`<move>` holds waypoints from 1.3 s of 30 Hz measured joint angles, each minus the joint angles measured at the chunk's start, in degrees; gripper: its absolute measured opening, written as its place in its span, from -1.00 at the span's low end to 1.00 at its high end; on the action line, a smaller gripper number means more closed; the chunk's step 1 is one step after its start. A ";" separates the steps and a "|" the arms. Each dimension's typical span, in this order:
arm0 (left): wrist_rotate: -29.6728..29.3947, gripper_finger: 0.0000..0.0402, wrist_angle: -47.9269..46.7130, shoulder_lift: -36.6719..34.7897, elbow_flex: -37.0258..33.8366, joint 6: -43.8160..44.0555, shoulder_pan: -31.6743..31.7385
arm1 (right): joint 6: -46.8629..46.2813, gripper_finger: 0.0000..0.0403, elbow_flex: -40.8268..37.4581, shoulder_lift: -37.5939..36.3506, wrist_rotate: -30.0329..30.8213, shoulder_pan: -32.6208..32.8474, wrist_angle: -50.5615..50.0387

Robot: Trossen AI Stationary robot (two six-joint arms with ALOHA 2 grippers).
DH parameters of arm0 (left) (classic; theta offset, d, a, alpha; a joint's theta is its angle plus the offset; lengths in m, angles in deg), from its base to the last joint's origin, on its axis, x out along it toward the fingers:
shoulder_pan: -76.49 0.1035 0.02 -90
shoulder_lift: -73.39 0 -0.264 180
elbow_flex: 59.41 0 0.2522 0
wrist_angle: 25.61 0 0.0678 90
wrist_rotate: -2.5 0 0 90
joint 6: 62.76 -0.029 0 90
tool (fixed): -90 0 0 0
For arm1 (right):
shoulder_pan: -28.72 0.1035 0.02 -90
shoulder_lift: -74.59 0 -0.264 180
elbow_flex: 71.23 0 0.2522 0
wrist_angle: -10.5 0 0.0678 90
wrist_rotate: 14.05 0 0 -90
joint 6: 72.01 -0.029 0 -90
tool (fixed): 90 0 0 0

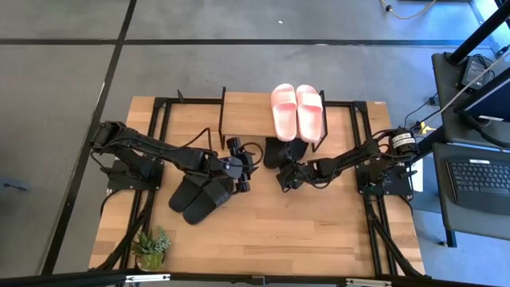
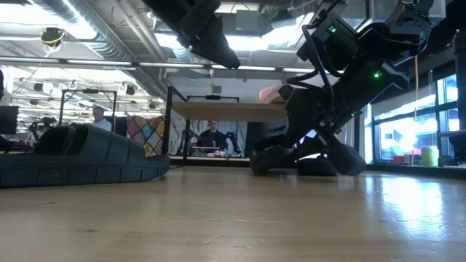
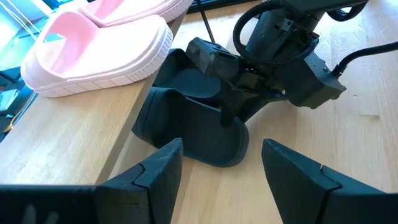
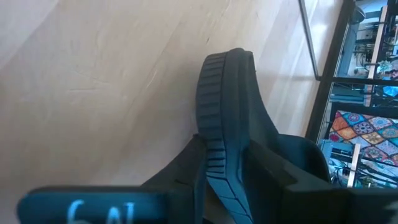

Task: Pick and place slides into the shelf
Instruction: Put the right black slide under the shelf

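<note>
The pale pink pair (image 1: 297, 112) lies on the shelf's top board (image 1: 247, 108), soles down. One black pair (image 1: 201, 197) rests side by side on the tabletop near the left arm. Two more black slides (image 3: 193, 124) sit at the shelf's front edge, below the board. My right gripper (image 1: 285, 175) is shut on one of them. My left gripper (image 1: 239, 166) hovers open just left of it, between the two black pairs; in its wrist view the fingers (image 3: 221, 155) point at the held slides and touch nothing. My right gripper (image 4: 227, 168) pinches a black slide (image 4: 227, 106) between its two fingers. They press on the slide's two broad sides, and the ribbed sole edge (image 4: 214, 143) faces the camera. The slide lies about flat, sole down, and runs along the fingers. Its sole appears to be on the tabletop.
The shelf's thin black legs (image 1: 221, 119) stand on either side of the slides' slot. Black frame rails (image 1: 370, 215) run along the table's left and right sides. A small potted plant (image 1: 151, 247) stands at the near left corner. People sit in the room beyond (image 2: 212, 137).
</note>
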 joint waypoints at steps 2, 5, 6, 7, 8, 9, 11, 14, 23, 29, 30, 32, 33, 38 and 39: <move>0.00 0.05 -0.01 0.00 0.00 0.00 0.00 | 0.00 -0.56 0.00 0.00 -0.02 0.14 0.01; 0.00 0.05 0.01 0.00 0.00 0.00 0.00 | 0.00 -0.49 0.00 0.00 -0.14 0.22 0.16; 0.00 0.05 0.00 0.00 0.00 0.00 0.00 | 0.00 -0.45 0.00 0.00 -0.36 0.20 0.19; 0.00 0.05 0.00 0.00 0.00 -0.02 0.00 | 0.00 -0.41 0.00 0.00 -0.56 0.20 0.24; 0.00 0.05 0.00 0.00 0.00 -0.02 0.00 | 0.00 -0.36 0.00 0.00 -0.68 0.22 0.33; 0.02 0.05 -0.01 0.00 0.00 0.00 0.00 | 0.00 -0.32 0.00 0.00 -0.80 0.22 0.41; 0.01 0.05 -0.01 0.01 0.00 -0.03 0.00 | 0.02 -0.23 0.00 0.00 -0.85 0.22 0.40; 0.00 0.05 -0.01 0.00 0.00 -0.02 0.00 | 0.01 -0.12 0.00 0.00 -0.86 0.22 0.40; 0.00 0.05 -0.01 0.02 0.00 -0.06 0.00 | -3.96 -0.03 0.02 0.00 -0.99 1.52 0.39; 0.00 0.05 -0.01 0.01 -0.02 -0.07 0.00 | -6.87 -0.03 0.02 -0.02 -1.07 4.28 0.42; 0.01 0.05 -0.01 0.01 -0.02 -0.07 0.00 | -7.70 -0.03 0.02 -0.02 -1.07 4.55 0.42; 0.00 0.05 -0.01 0.00 -0.02 -0.04 0.00 | -10.39 -0.03 0.04 -0.02 -1.12 5.02 0.38; 0.02 0.05 -0.01 0.00 -0.02 -0.02 0.00 | -11.64 -0.03 0.04 -0.17 -1.13 5.26 0.20; 0.00 0.05 -0.03 0.02 -0.02 -0.02 -0.59 | -20.76 -0.03 0.04 -3.35 -1.54 7.23 -0.16; 0.02 0.05 -0.13 0.02 -0.02 0.00 -0.72 | -24.20 -0.03 0.04 -4.50 -2.44 7.57 -0.07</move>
